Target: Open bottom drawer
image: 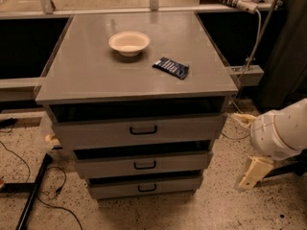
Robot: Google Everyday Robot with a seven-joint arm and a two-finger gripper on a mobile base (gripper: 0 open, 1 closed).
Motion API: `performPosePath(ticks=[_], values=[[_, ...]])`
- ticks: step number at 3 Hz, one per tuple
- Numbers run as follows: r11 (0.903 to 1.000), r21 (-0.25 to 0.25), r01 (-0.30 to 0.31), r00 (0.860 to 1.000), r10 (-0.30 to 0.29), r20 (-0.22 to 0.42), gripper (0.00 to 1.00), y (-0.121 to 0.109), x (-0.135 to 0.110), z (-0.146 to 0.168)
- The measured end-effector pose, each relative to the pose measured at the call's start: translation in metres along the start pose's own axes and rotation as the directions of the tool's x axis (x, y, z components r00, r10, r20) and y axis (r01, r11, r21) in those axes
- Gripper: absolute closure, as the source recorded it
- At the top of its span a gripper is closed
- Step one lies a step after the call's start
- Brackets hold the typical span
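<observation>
- The gripper [252, 174] hangs low, right of the cabinet [96, 75] and apart from it; it is open.
- The bottom drawer [115, 189]: handle [147, 188] untouched.
- A white bowl [129, 42] and a dark packet [171, 67] lie on top.

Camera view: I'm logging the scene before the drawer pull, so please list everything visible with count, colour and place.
cabinet: one, grey, centre of view
top drawer: one, grey front with black handle, under the cabinet top
middle drawer: one, grey front with black handle, below the top drawer
bottom drawer: one, grey front with small black handle, lowest, nearest the floor
bowl: one, cream, on the cabinet top, toward the back
packet: one, dark blue, on the cabinet top, right of the bowl
cable: one, white, hanging at upper right
floor: speckled beige, around the cabinet
arm: one, white, right edge of view
gripper: one, cream, low at right, apart from the cabinet
</observation>
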State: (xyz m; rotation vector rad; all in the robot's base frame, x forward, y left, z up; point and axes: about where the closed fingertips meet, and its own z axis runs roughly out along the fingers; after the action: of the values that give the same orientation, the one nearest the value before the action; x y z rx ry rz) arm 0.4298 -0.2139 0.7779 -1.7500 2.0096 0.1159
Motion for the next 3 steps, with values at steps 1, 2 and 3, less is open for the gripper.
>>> performPosePath(ticks=[1,2,3], values=[[1.0000,0.000,0.000,1.000,0.000,0.000,0.00,0.000,0.000,0.000],[0.9996,-0.017,-0.021,1.000,0.022,0.011,0.00,0.005,0.000,0.011],[0.9995,-0.028,-0.018,1.000,0.018,0.003,0.00,0.010,0.011,0.056]])
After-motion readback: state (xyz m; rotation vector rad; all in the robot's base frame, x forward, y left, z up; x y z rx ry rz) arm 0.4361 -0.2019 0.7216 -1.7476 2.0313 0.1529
